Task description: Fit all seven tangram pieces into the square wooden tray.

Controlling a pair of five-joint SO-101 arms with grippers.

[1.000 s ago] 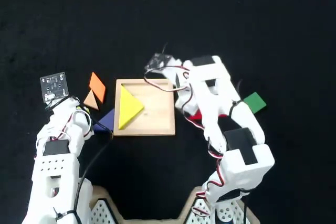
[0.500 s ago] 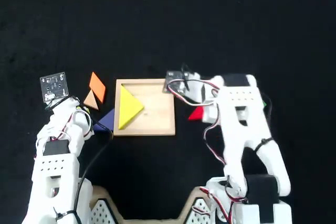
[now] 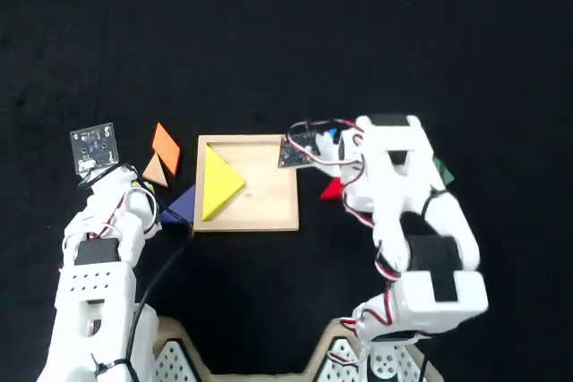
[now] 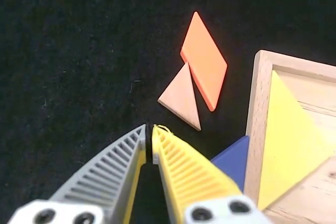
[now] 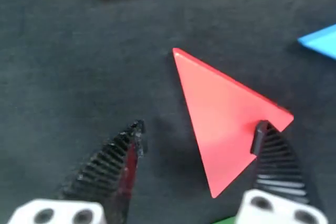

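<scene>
Tray (image 3: pixel 246 225) holds the yellow triangle (image 3: pixel 219 182). I read the right gripper (image 5: pixel 199 128) spread apart over the red triangle (image 5: pixel 226 124) on the worktop (image 3: pixel 448 60), just right of the tray; left gripper (image 4: pixel 149 128) pressed together, left of it.

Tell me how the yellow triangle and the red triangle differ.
The yellow triangle lies inside the wooden tray; the red triangle lies on the black cloth outside it. The right gripper hangs open over the red triangle; no gripper is at the yellow triangle. Both are triangles lying flat.
</scene>
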